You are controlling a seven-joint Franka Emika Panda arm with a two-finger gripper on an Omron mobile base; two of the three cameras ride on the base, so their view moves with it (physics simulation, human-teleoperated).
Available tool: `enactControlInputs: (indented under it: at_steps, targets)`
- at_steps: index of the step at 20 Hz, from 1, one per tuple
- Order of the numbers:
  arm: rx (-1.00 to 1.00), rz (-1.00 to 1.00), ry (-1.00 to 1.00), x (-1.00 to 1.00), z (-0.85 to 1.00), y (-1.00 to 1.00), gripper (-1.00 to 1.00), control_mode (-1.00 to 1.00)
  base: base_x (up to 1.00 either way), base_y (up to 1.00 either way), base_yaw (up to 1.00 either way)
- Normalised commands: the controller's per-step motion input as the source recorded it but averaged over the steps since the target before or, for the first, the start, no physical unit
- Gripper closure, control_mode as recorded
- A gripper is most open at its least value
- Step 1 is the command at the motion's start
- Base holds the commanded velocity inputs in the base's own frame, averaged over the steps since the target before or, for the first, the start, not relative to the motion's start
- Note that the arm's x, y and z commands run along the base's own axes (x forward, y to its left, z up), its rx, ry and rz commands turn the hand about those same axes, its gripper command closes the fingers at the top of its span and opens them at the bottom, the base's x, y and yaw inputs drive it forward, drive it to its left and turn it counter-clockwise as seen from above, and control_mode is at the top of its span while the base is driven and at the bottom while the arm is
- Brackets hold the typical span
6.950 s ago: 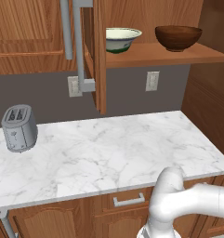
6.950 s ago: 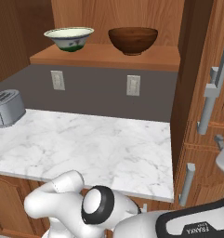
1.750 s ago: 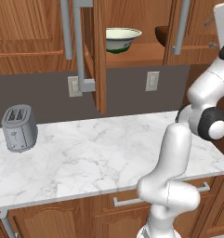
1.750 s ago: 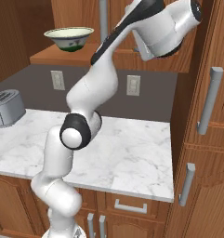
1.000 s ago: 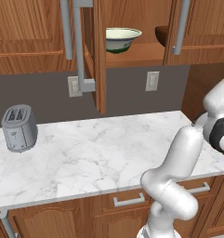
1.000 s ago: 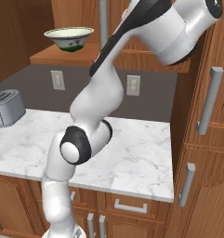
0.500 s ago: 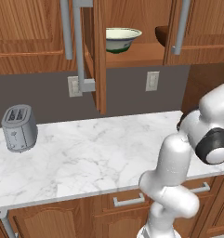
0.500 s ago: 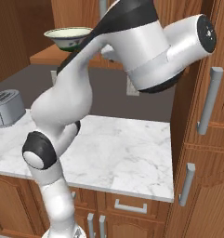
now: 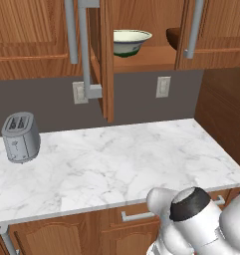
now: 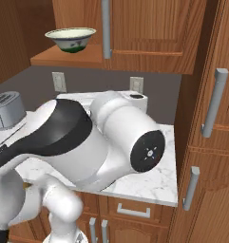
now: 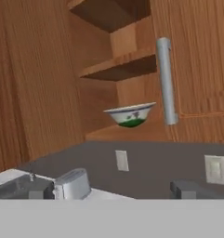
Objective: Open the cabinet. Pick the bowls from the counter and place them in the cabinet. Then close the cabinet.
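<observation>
Closing step, by the look of it: both bowls sit on the shelf inside the cabinet (image 9: pixel 141 62) and none are on the counter (image 9: pixel 121 164). The cream bowl (image 9: pixel 132 42) is in plain sight; the brown bowl (image 9: pixel 173 38) is half hidden behind the right door (image 9: pixel 216 25), which looks swung nearly to. Your claw is spread wide and holds nothing, so next get it behind the left door (image 9: pixel 107 60), standing edge-on, and push it shut. Count: two bowls, two doors, one toaster (image 9: pixel 21 137), two wall outlets (image 9: pixel 163 87).
</observation>
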Motion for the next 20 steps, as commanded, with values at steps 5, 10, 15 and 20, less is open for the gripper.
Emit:
enactControlInputs:
  at_steps: [5,10,15,20]
  targets:
    - [-0.03,-0.35,-0.24,-1.00,0.71,0.74,-1.00,-1.00,0.00,0.00,0.00]
    - [-0.02,-0.39,-0.15,-0.84,0.52,0.55,-1.00,-1.00,0.00,0.00,0.00]
    - [0.00,-0.29,-0.03,-0.70,0.03,0.50,-1.00,-1.00,0.00,0.00,0.00]
    - [0.00,-0.16,-0.04,-0.29,-0.07,0.39,-1.00,-1.00,0.00,0.00,0.00]
